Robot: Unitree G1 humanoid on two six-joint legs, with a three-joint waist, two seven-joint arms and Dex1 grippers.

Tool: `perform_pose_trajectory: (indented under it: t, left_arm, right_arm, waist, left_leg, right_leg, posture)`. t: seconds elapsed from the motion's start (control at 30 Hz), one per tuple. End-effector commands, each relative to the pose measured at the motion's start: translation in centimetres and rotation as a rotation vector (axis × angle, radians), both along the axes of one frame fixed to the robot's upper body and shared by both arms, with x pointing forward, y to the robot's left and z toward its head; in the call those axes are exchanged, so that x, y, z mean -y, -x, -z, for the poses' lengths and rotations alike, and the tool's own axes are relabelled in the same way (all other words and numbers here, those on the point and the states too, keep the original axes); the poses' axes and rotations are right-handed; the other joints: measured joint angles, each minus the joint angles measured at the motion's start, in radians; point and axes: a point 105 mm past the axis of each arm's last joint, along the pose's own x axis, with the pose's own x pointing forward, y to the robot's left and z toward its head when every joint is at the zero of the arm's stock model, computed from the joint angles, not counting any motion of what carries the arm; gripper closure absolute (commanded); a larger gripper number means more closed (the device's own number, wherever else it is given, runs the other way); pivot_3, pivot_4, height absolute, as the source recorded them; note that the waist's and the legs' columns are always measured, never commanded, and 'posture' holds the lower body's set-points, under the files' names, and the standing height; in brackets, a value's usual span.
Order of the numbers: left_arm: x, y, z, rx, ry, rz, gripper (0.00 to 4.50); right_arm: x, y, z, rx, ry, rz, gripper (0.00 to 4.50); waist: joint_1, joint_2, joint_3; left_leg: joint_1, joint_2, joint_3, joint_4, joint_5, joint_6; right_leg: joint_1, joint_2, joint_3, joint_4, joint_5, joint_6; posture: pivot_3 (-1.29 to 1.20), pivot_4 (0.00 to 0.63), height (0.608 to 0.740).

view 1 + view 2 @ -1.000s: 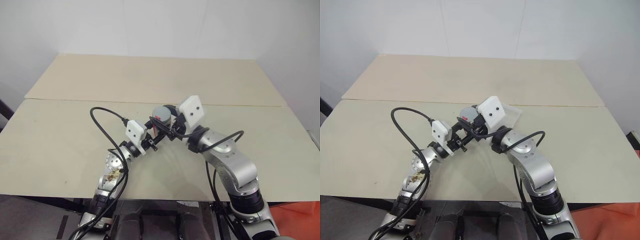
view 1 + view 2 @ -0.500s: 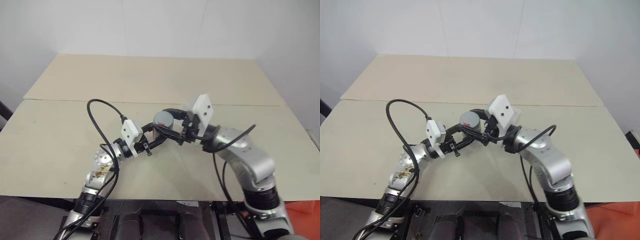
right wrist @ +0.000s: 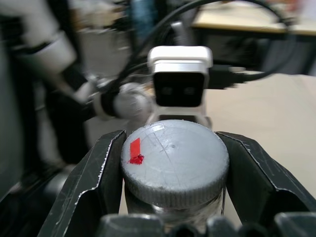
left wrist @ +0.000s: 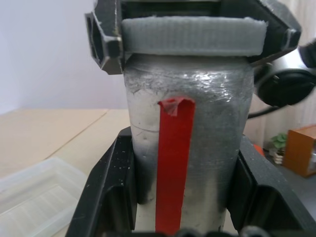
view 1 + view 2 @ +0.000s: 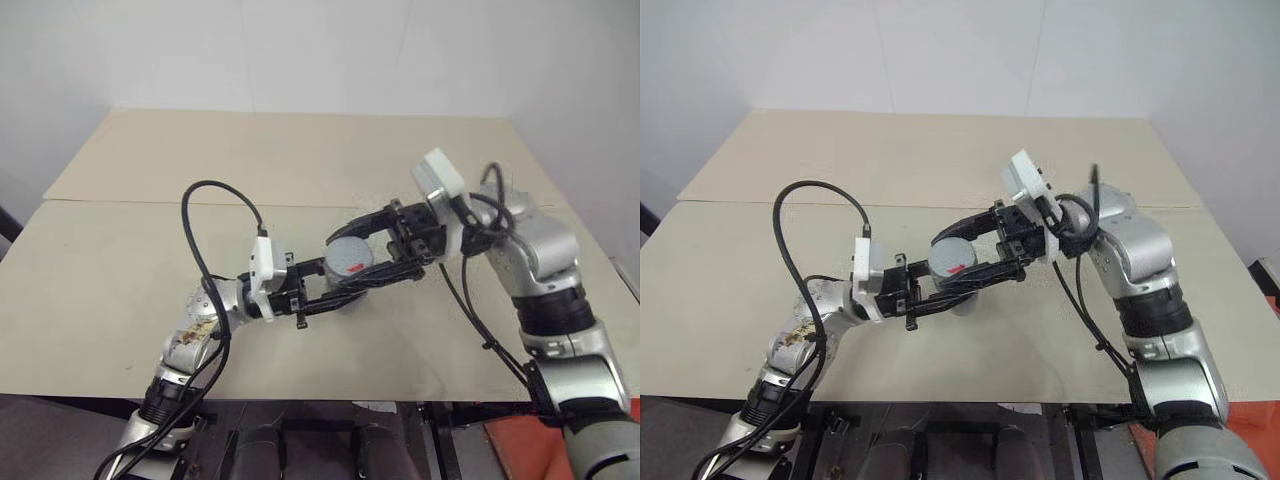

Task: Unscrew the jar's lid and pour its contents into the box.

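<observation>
Pale bench below: my left gripper (image 5: 335, 287) clamps the jar (image 4: 185, 163) steady above its middle, right gripper (image 5: 375, 252) pinches the lid (image 3: 174, 167) for twisting; box (image 4: 34, 197) waits just beside.

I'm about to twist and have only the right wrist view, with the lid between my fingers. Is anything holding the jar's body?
Observer: Yes. The left gripper is shut on the jar, one finger on each side of its body.
Operator: Is the lid seated?
Observer: From the side, the lid sits flush on the jar's top, with no gap showing.
Operator: Where's the box?
Observer: The box lies on the table, off to one side of the jar, not under it.
</observation>
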Motion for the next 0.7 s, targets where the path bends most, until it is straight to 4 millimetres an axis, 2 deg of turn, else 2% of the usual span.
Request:
perform_pose_trajectory:
  t: [0.03, 0.27, 0.33, 0.47, 0.7]
  left_arm:
    - [0.1, 1.0, -3.0, 0.109, 0.069, 0.034, 2.57]
    - [-0.3, 0.6, -2.5, 0.093, 0.056, -0.013, 2.57]
    - [-0.4, 0.5, -2.2, 0.084, 0.055, -0.031, 2.57]
    - [-0.7, 0.0, -1.4, 0.054, 0.058, -0.074, 2.57]
    - [-1.1, -1.6, -1.2, 0.054, 0.055, -0.187, 2.57]
  right_arm:
    - [0.4, 0.2, 1.0, 0.012, 0.063, -0.059, 1.68]
    - [0.9, -0.8, 1.4, 0.044, 0.026, -0.008, 1.68]
    - [1.1, -0.9, 1.0, 0.036, 0.000, 0.022, 0.99]
    - [2.2, -0.1, 0.2, 0.053, -0.064, 0.075, 0.04]
    - [3.5, 0.8, 0.0, 0.142, -0.150, 0.307, 0.04]
  waist:
    - [0.000, 0.000, 0.000]
    - [0.003, 0.000, 0.000]
    - [0.003, 0.000, 0.000]
    - [0.012, 0.000, 0.000]
    - [0.022, 0.000, 0.000]
  left_leg:
    - [0.000, 0.000, 0.000, 0.000, 0.000, 0.000]
    - [0.000, 0.000, 0.000, 0.000, 0.000, 0.000]
    - [0.000, 0.000, 0.000, 0.000, 0.000, 0.000]
    - [0.000, 0.000, 0.000, 0.000, 0.000, 0.000]
    - [0.000, 0.000, 0.000, 0.000, 0.000, 0.000]
  right_leg:
    - [0.000, 0.000, 0.000, 0.000, 0.000, 0.000]
    - [0.000, 0.000, 0.000, 0.000, 0.000, 0.000]
    - [0.000, 0.000, 0.000, 0.000, 0.000, 0.000]
    - [0.000, -0.001, 0.000, 0.000, 0.000, 0.000]
    - [0.000, -0.001, 0.000, 0.000, 0.000, 0.000]
  posture:
    - [0.00, 0.150, 0.740]
    - [0.00, 0.150, 0.740]
    - [0.00, 0.150, 0.740]
    - [0.00, 0.150, 0.740]
    - [0.00, 0.150, 0.740]
